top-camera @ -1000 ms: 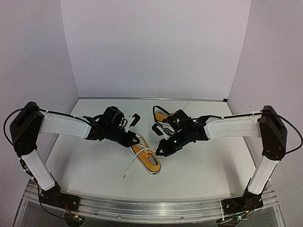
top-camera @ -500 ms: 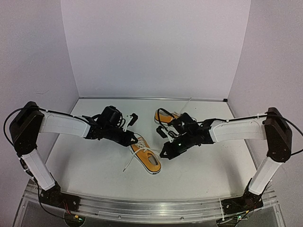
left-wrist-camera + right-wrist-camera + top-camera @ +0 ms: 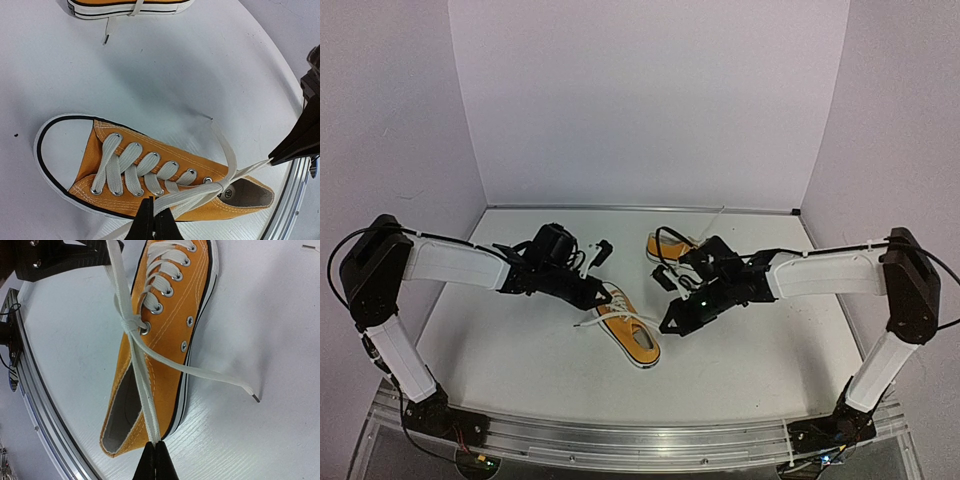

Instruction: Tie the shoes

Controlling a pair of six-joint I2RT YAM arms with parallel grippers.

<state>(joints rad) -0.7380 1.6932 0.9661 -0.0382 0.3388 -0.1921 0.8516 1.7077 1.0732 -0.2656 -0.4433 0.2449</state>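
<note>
- Two orange-yellow shoes on a white table (image 3: 520, 360). The near shoe (image 3: 630, 330) lies mid-table betw. the arms, heel toward the front rail (image 3: 620, 437). The far shoe (image 3: 665, 243) sits at the back, partly hidden behind the right arm.
- Near shoe's white laces (image 3: 125, 165) meet in one knot (image 3: 218, 186) above the top eyelets, w/ loops running taut to each side.
- Left gripper (image 3: 152, 222): tips pressed together, pinching one loop of the bow.
- Right gripper (image 3: 155, 460): tips likewise pressed together, pinching the other loop beside the heel opening.
- A loose tail (image 3: 220, 377) lies slack on the table.
- Step in hand, by the look of it: cinching the two loops of a bow. Bow already formed; far shoe apparently untied.
- Next move prob. calls for an even outward pull w/o dragging the shoe, then letting go of the loops.
</note>
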